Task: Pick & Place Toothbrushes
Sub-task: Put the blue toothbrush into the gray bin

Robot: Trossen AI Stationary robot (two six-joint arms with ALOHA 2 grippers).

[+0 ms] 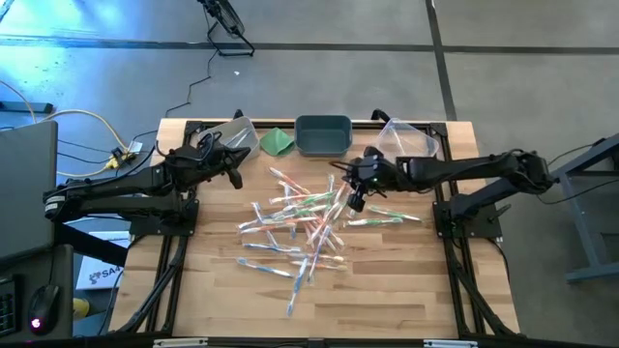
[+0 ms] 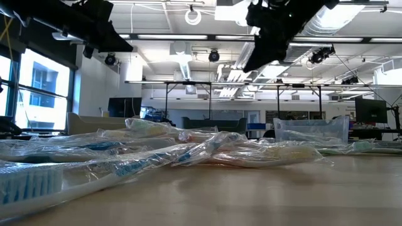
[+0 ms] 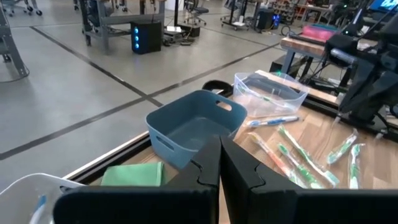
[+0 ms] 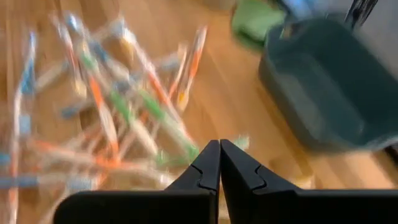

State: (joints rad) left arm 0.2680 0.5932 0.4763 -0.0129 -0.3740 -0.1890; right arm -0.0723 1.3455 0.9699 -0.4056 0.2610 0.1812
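On the pale wooden slatted table (image 1: 387,290) the thin see-through plastic toothbrushes with blue, green and pink-orange parts (image 1: 300,227) lie in a loose crossed pile around the table's centre. Some single ones lie apart at 3 o'clock and at 6 o'clock of the pile. In the low view they look wrapped in clear film, and how many there are is hard to count.

At 12 o'clock of the pile, at the table's far edge, stands the blue-grey plastic bin with handle slots (image 1: 323,135); nothing can be seen inside it in the left wrist view. A folded green cloth (image 1: 278,141) lies just beside the bin at its 9 o'clock. Two clear plastic bins stand further out, one at 10 o'clock (image 1: 235,132) and one at 2 o'clock (image 1: 406,137); the second seems to hold a few toothbrushes, but this is not clear.

The right gripper (image 1: 356,201) hangs above the 2 o'clock side of the pile, fingers pressed together, holding nothing. Its own wrist view is blurred. The left gripper (image 1: 235,179) is at 10 o'clock of the pile, near the cloth, fingers also closed together and empty. In the low view both arms are cut off at the top.
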